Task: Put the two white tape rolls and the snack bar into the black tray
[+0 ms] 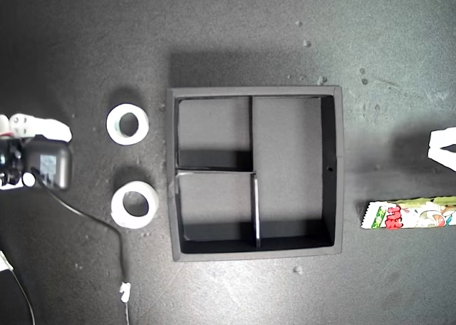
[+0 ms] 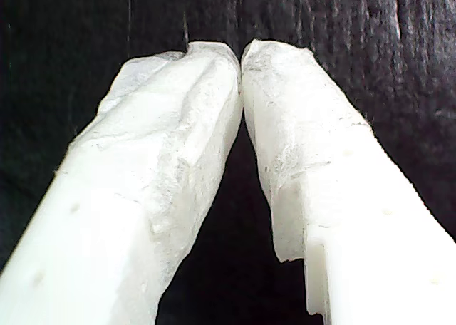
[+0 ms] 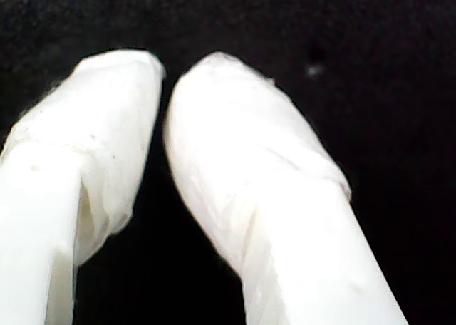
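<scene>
Two white tape rolls lie on the dark mat at the exterior view's left, one (image 1: 113,124) farther back and one (image 1: 122,209) nearer, both just outside the black tray (image 1: 256,92). The tray's three compartments hold nothing. The snack bar (image 1: 410,214) lies flat at the exterior view's right edge, partly cut off. My first gripper (image 2: 241,54) is shut, its tips touching, with only dark mat beyond. My second gripper (image 3: 165,75) is shut too, and nothing sits between its fingers. The wrist views do not show which arm is which.
One arm (image 1: 39,157) with a black motor block sits at the exterior view's left edge, beside the tape rolls. White fingers (image 1: 443,148) of the other arm poke in at the right edge, above the snack bar. A black cable (image 1: 107,229) trails toward the front.
</scene>
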Robot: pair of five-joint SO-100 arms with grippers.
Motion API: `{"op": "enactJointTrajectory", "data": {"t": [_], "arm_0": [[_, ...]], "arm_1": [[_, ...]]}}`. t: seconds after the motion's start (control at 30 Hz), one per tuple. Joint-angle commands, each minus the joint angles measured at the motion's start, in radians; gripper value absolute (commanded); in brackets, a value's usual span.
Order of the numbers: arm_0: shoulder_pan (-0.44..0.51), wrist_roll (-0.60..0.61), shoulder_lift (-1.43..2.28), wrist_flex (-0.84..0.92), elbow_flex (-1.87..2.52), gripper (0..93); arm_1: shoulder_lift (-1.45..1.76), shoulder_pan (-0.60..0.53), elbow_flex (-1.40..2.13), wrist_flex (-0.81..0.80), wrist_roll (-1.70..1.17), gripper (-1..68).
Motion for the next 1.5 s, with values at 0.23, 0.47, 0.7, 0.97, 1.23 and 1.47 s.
{"op": "enactJointTrajectory", "data": {"t": [0.23,0.47,0.7,0.97,1.23,1.47], "arm_0": [[0.031,-0.178,0.049,-0.035,0.057,0.0],[0.041,0.060,0.049,-0.316,0.057,5.0],[0.055,0.153,0.049,-0.402,-0.041,19.1],[0.058,0.284,-0.087,-0.365,-0.267,20.1],[0.086,0.367,-0.876,-0.336,-0.836,19.2],[0.127,0.275,-1.115,-0.368,-0.900,19.3]], "arm_1": [[0.005,-0.025,0.012,-0.061,0.049,-0.4],[0.005,-0.058,0.012,-0.316,-0.367,-0.4],[0.005,-0.091,-0.011,-0.471,-0.500,0.2],[-0.011,-0.048,-0.193,-0.382,-0.454,15.5],[-0.506,-0.106,-0.719,-0.152,-0.387,18.1],[-1.344,-0.225,-1.505,0.345,-0.350,18.5]]}}
